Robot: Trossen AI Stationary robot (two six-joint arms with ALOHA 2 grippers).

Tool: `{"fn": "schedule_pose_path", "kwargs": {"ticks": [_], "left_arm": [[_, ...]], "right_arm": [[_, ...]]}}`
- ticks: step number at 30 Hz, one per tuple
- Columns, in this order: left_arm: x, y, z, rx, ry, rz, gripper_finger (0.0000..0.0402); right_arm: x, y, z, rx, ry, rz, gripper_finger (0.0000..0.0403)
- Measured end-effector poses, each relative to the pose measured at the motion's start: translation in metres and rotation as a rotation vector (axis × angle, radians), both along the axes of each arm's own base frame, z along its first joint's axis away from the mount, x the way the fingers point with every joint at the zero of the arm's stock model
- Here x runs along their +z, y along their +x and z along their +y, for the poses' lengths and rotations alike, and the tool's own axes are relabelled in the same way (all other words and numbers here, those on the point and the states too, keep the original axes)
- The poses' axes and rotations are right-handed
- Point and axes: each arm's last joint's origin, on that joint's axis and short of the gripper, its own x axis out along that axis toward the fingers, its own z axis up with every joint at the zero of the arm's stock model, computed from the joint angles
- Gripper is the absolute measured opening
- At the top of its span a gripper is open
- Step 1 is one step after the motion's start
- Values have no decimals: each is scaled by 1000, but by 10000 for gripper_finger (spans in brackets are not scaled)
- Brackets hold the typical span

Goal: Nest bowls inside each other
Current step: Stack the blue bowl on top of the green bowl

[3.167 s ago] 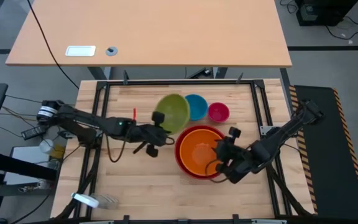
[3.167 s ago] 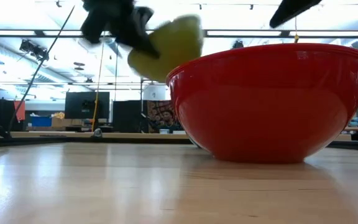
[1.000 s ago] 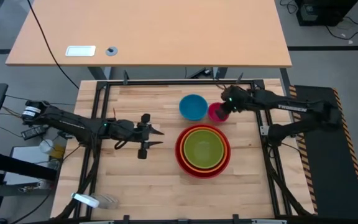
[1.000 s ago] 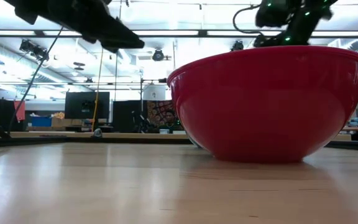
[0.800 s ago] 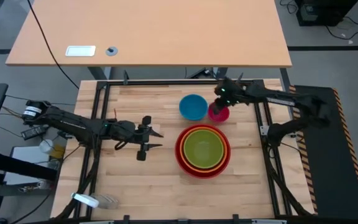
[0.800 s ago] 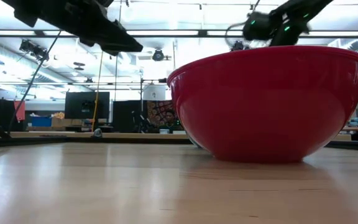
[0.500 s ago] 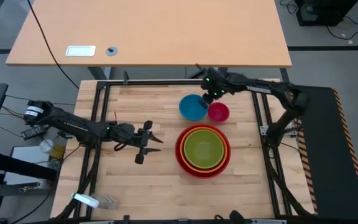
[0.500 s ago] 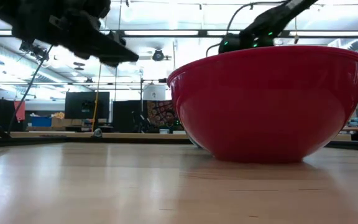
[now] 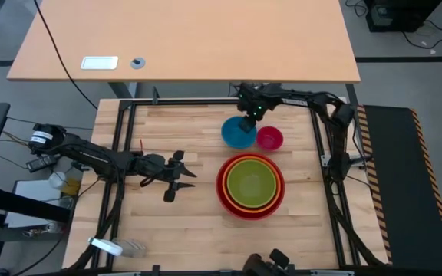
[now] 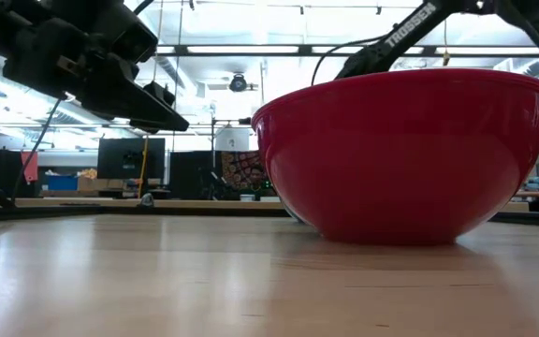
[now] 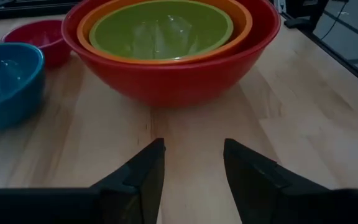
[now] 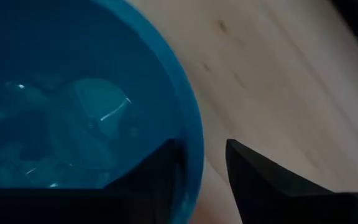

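The red bowl (image 9: 222, 192) stands right of the table's middle, with the orange bowl (image 9: 233, 172) and the lime green bowl (image 9: 252, 184) nested in it. Behind them the blue bowl (image 9: 236, 135) and the small pink bowl (image 9: 270, 139) rest on the wood side by side. My right gripper (image 12: 201, 152) points down over the blue bowl's far rim (image 12: 193, 134), open, with one finger inside the bowl and one outside; I see no touch. My left gripper (image 11: 193, 149) hovers open and low, left of the red bowl (image 11: 173, 74), with nothing between its fingers.
A black metal frame (image 9: 206, 102) runs around the wooden tabletop, close behind the blue bowl. Bare wood lies in front of the stack and to its left. In the low view the red bowl (image 10: 410, 159) fills the right half.
My right gripper has travelled toward the table's far edge, from over the red bowl to the blue bowl's far rim, sinking and tipping to point down. My left gripper has sunk closer to the table. The lime green bowl has gone into the orange bowl; the other bowls have stayed in place.
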Motion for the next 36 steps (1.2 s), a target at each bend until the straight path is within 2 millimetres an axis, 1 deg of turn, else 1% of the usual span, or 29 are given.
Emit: {"fn": "schedule_pose_path", "kwargs": {"ticks": [4, 10, 11, 15, 17, 19, 22, 26, 29, 31, 36], "left_arm": [[0, 0, 0, 1, -2, 0, 166], [0, 0, 0, 1, -2, 0, 166], [0, 0, 0, 1, -2, 1, 166], [0, 0, 0, 1, -2, 1, 166], [0, 0, 0, 1, -2, 1, 166], [0, 0, 0, 2, -2, 2, 166], [0, 0, 0, 2, -1, 2, 166], [0, 0, 1, 23, 9, 0, 166], [0, 0, 2, 49, 20, -1, 166], [0, 0, 2, 63, 22, -2, 166], [0, 0, 3, 90, 32, -4, 167]], "right_arm": [[-12, 1, 0, -2, 22, 35, 110], [-10, 4, -2, -34, 41, -8, 31], [-8, 4, -1, -38, 56, -27, 24], [-1, 6, -2, -45, 47, -89, 23], [9, 6, -1, -41, 22, -124, 22], [23, 4, 2, -34, -8, -161, 21], [53, 2, 11, -11, -61, -252, 24], [93, -1, 31, 47, -104, -393, 26], [120, -3, 50, 94, -123, -491, 24], [132, -3, 65, 137, -112, -534, 25], [147, -1, 114, 280, -45, -554, 27]]}}
